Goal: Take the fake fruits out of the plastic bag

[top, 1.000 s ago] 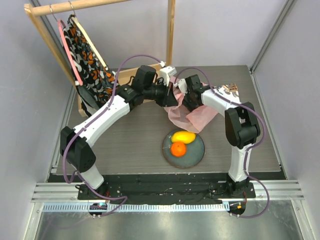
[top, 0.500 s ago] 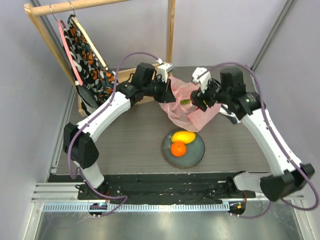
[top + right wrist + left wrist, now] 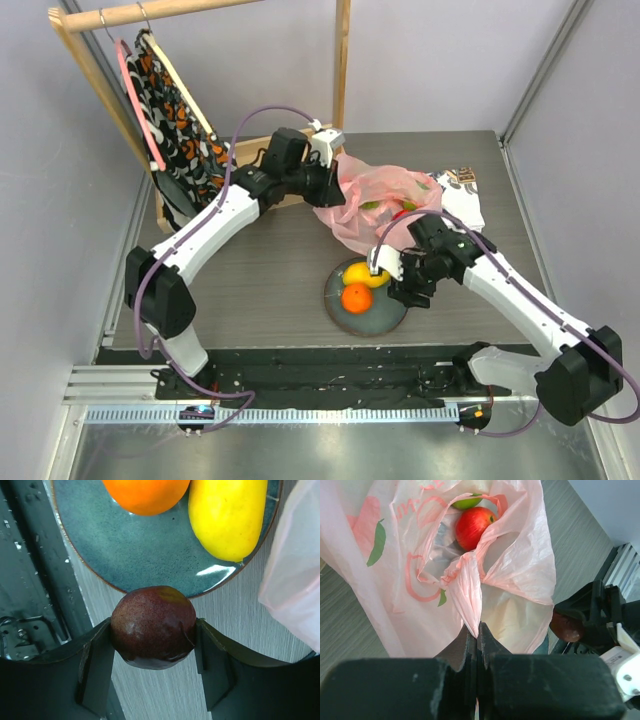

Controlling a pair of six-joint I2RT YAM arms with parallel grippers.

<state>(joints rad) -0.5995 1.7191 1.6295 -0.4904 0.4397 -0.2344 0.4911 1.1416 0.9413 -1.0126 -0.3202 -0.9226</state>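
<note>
**Dark purple fruit at the plate rim: release hazards**

The right gripper [image 3: 398,283] is clamping the dark purple fruit [image 3: 153,626] between its two fingers, the jaws spread to the fruit's full width. The fruit is hanging over the near rim of the plate [image 3: 150,555], partly above bare table [image 3: 260,280]. The orange [image 3: 145,495] and the mango [image 3: 227,517] are lying on the plate already.

The left gripper [image 3: 477,640] is pinching a fold of the plastic bag [image 3: 520,565], with its jaws fully closed on the film. It is holding the mouth open over the red apple [image 3: 474,526] and a green apple [image 3: 467,502] inside.

Hazards:
- Releasing here is risking a roll-off, since the glossy round fruit is sitting over the rim and not over the dish centre.
- Moving further in is risking a knock against the orange or the mango.
- The thin film is liable to slip from the left pinch, dropping the mouth shut over the remaining fruit.

The table is showing a grey wood-grain surface. Grey panels are enclosing the cell, and a wooden rack [image 3: 200,12] is carrying a patterned cloth [image 3: 175,110] at far left.
</note>
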